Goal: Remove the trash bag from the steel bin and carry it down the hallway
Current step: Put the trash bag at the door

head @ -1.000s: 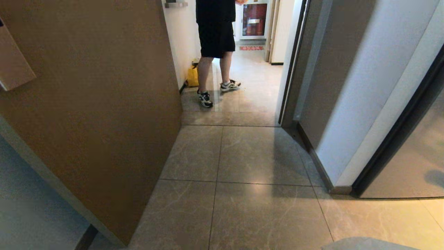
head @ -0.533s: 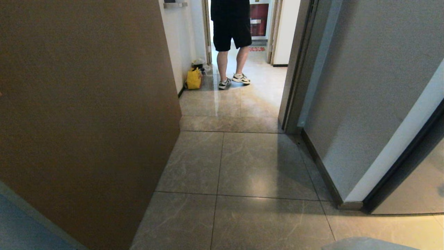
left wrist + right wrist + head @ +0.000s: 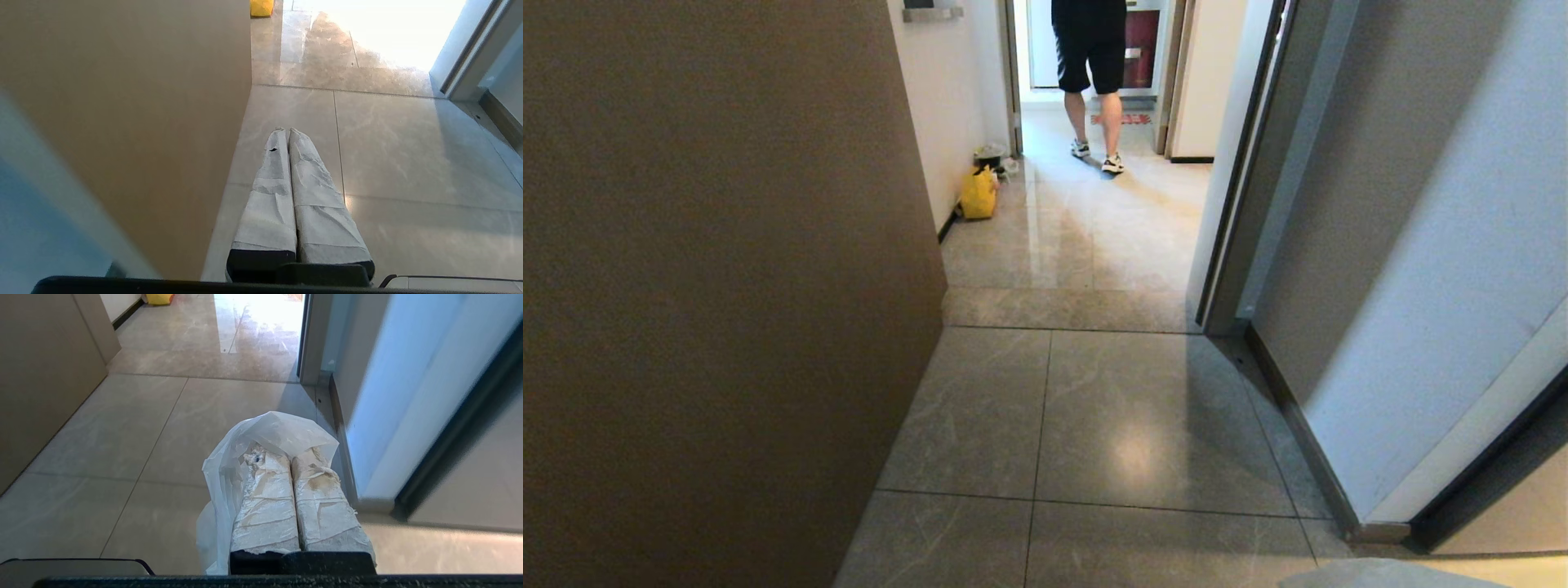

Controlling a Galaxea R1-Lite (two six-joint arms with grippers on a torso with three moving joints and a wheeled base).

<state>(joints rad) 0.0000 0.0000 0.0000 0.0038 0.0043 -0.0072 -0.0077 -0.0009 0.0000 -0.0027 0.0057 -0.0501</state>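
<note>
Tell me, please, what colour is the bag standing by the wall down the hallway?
Bright yellow: the bag shows best in the head view, standing against the cream wall.

The hallway floor (image 3: pixel 1127 408) is laid with large glossy beige-grey marbled tiles, split by thin dark joints. A bright patch of light reflects off it farther along. A yellow bag (image 3: pixel 978 194) sits on the tiles against the left wall, with a small heap of items (image 3: pixel 992 155) just behind it. A person's shoes (image 3: pixel 1098 156) stand on the floor at the far end, near a red mat (image 3: pixel 1125 119).
</note>
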